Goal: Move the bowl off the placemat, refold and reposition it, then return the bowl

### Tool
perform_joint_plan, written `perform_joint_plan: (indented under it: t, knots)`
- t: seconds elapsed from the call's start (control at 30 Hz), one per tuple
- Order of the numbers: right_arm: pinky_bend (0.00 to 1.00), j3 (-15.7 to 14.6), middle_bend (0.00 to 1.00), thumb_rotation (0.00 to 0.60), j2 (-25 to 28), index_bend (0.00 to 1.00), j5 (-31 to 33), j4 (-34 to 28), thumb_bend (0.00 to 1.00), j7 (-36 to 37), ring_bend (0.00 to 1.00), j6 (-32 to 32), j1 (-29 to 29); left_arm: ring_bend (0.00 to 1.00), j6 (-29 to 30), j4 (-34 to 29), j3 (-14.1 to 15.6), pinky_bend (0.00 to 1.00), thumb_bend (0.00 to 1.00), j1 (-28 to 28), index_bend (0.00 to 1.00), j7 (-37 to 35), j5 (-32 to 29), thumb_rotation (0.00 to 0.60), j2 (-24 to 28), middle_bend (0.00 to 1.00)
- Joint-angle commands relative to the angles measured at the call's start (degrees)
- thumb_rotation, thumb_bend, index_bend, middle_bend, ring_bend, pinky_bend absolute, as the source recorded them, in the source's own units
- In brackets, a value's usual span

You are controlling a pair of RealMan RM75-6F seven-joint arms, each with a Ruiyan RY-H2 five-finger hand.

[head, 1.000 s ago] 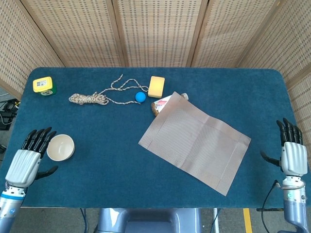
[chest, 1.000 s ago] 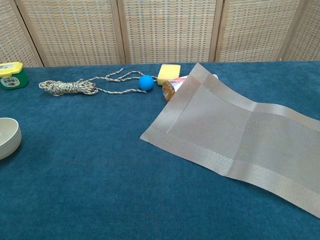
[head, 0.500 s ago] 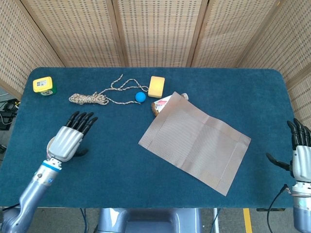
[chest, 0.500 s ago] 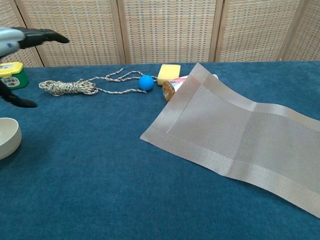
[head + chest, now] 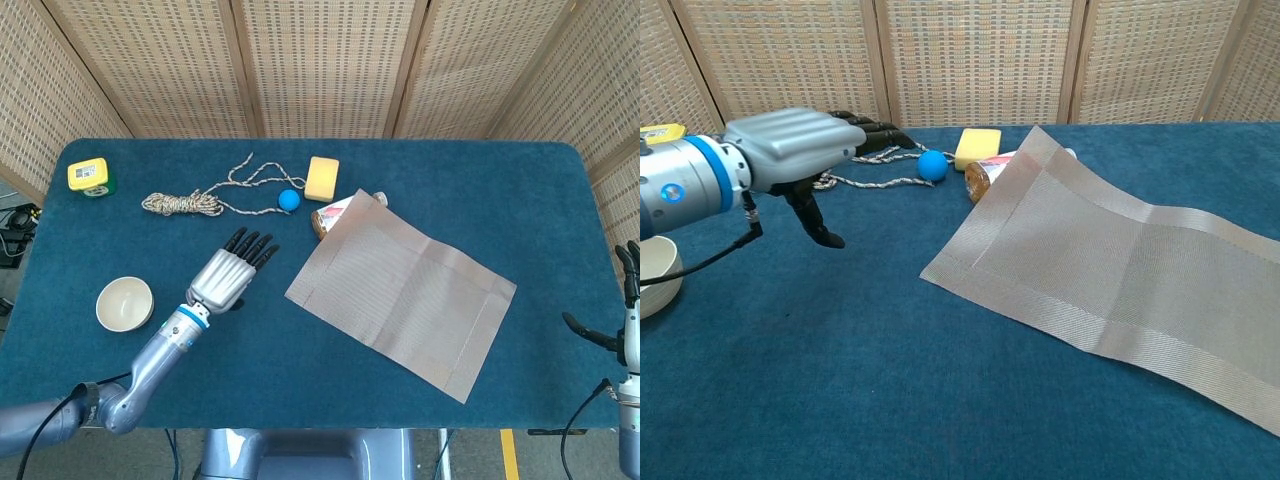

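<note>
The grey woven placemat (image 5: 405,292) (image 5: 1120,270) lies unfolded and skewed right of the table's middle, its far corner propped up on a small jar (image 5: 330,215) (image 5: 985,175). The white bowl (image 5: 124,303) (image 5: 655,275) stands on the blue cloth at the left, off the mat. My left hand (image 5: 228,275) (image 5: 805,150) hovers palm down with fingers spread, between the bowl and the mat's left corner, holding nothing. My right hand (image 5: 630,325) shows only at the right edge of the head view, fingers apart and empty, well clear of the mat.
Along the far side lie a coiled rope (image 5: 185,203) (image 5: 775,175), a blue ball (image 5: 289,200) (image 5: 932,165), a yellow sponge (image 5: 322,178) (image 5: 978,145) and a yellow-lidded tub (image 5: 90,176) (image 5: 658,132). Wicker screens stand behind the table.
My left hand has swept rightward from beside the bowl toward the mat's left corner. The right hand has drifted further right and up, toward the frame edge. Bowl and mat have not moved.
</note>
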Motion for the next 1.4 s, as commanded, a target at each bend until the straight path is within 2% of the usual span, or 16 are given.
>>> perform_joint_plan:
  t: [0.03,0.2,0.33,0.57,1.13,1.27,1.4]
  knots:
    - [0.00,0.11,0.00,0.600,0.23,0.00,0.00,-0.01,0.22,0.60,0.00,-0.13,-0.07,0.00,-1.38,2.52,-0.02,0.00,0.09,-2.67,0.00,2.78,-2.77,0.600,-2.89,0.00]
    - [0.00,0.39,0.00,0.600,0.58,0.00,0.16,-0.08,0.22,2.13,0.00,-0.17,-0.27,0.00,-2.81,6.43,0.13,0.00,0.09,-5.63,0.00,5.67,-5.70,0.600,-6.23,0.00]
    - [0.00,0.38,0.00,0.600,0.84,0.00,0.05,0.27,0.22,3.66,0.00,-0.84,-0.19,0.00,-5.15,13.51,0.38,0.00,0.08,-9.84,0.00,9.31,-10.15,0.600,-11.31,0.00]
    - [0.00,0.46,0.00,0.600,0.89,0.00,0.02,0.63,0.22,4.56,0.00,-1.34,-0.10,0.00,-5.99,18.09,1.37,0.00,0.09,-13.35,0.00,10.94,-13.63,0.600,-14.83,0.00]
    - [0.00,1.04,0.00,0.600,1.30,0.00,0.22,0.86,0.22,6.69,0.00,-0.99,-0.53,0.00,-5.15,25.55,2.92,0.00,0.10,-17.37,0.00,11.10,-16.25,0.600,-20.97,0.00]
    - [0.00,1.01,0.00,0.600,1.29,0.00,0.14,0.96,0.22,6.89,0.00,-1.14,-0.49,0.00,-4.30,27.65,3.24,0.00,0.11,-17.96,0.01,10.30,-14.84,0.600,-22.58,0.00]
    - [0.00,1.05,0.00,0.600,1.26,0.00,0.22,1.10,0.22,6.94,0.00,-1.30,-0.44,0.00,-2.50,29.30,3.73,0.00,0.15,-18.09,0.07,8.70,-11.81,0.600,-23.89,0.00]
